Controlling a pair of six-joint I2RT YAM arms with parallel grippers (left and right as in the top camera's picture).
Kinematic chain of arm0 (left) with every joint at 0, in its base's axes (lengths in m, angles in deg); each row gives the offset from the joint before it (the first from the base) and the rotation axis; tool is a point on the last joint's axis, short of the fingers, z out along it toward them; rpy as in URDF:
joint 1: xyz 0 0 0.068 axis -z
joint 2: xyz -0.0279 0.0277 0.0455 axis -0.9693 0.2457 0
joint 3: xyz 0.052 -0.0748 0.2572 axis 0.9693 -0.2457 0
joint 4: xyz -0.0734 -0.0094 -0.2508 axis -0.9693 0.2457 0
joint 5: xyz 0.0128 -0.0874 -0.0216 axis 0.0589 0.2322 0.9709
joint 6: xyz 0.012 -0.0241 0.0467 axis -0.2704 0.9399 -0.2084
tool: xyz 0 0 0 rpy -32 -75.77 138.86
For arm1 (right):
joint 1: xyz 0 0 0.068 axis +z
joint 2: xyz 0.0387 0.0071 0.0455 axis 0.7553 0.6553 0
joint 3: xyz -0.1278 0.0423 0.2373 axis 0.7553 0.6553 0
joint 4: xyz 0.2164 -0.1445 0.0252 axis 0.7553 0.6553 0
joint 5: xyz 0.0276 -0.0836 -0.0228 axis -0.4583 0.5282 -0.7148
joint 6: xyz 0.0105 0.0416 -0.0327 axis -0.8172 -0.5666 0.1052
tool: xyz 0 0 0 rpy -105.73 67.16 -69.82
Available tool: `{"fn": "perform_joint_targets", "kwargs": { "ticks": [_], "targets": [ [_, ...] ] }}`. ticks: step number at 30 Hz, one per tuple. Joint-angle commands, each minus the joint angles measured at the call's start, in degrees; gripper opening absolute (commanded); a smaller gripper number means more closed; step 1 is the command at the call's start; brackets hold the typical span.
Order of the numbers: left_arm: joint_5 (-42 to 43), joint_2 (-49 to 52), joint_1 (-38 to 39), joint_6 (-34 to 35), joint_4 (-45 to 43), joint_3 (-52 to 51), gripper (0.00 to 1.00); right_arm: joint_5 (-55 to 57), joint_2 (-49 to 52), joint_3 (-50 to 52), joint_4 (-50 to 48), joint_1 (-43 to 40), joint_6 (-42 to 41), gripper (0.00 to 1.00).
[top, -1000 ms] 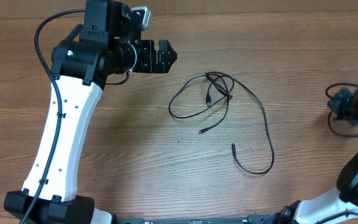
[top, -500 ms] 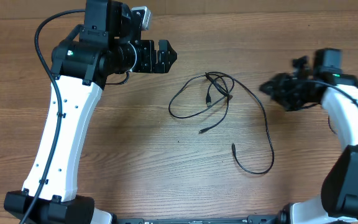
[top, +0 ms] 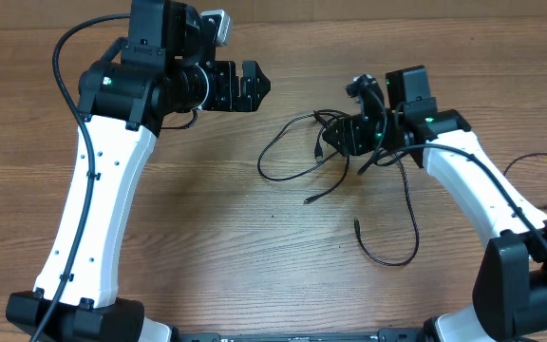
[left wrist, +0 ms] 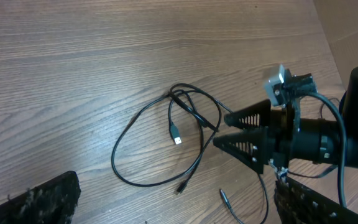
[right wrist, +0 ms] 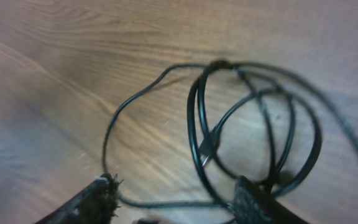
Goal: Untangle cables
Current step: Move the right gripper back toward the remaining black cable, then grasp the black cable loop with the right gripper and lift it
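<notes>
Black thin flexible cords (top: 319, 147) lie tangled on the wooden tabletop (top: 207, 209); the right gripper (left wrist: 221, 129) hangs spread over the knot. Pinching several strands could cinch it. The left gripper (top: 254, 87) — also released — sits well apart.

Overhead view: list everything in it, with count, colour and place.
cables: a tangle of thin cords, count unclear, black, one plug silver-tipped; centre of the table.
table: one, brown wood; under everything.
arm cables: two, thicker, black; one looping off each arm.
left arm: one, white and black; left side. The left fingers are open above bare wood, up and left of the tangle.
right arm: one, white and black; right side. The right fingers are open at the tangle's right part.
</notes>
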Motion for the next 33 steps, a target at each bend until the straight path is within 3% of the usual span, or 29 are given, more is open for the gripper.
{"fn": "perform_joint_targets", "kwargs": {
  "ticks": [1,7,13,17,25,33],
  "targets": [
    [0.28,0.5,-0.11,0.39,-0.04,1.16,1.0,8.26,0.66,-0.61,-1.46,2.25,10.78,0.49],
    [0.26,0.5,-0.11,0.39,-0.04,1.16,1.0,9.92,2.12,-0.61,-2.14,3.28,13.57,0.33],
    [0.28,0.5,-0.11,0.39,-0.04,1.16,1.0,14.67,5.62,-0.61,-2.25,3.28,14.38,0.26],
    [0.28,0.5,-0.11,0.39,-0.07,1.16,0.99,15.72,5.88,-0.68,-2.27,3.28,14.14,0.04],
    [-0.13,0.5,-0.11,0.39,-0.33,1.16,0.99,14.19,2.54,-4.13,0.28,3.28,6.03,0.04],
    [-0.11,0.5,-0.11,0.39,-0.33,1.16,0.99,3.06,-4.98,-11.45,5.53,3.28,1.57,0.04]
  ]
}}
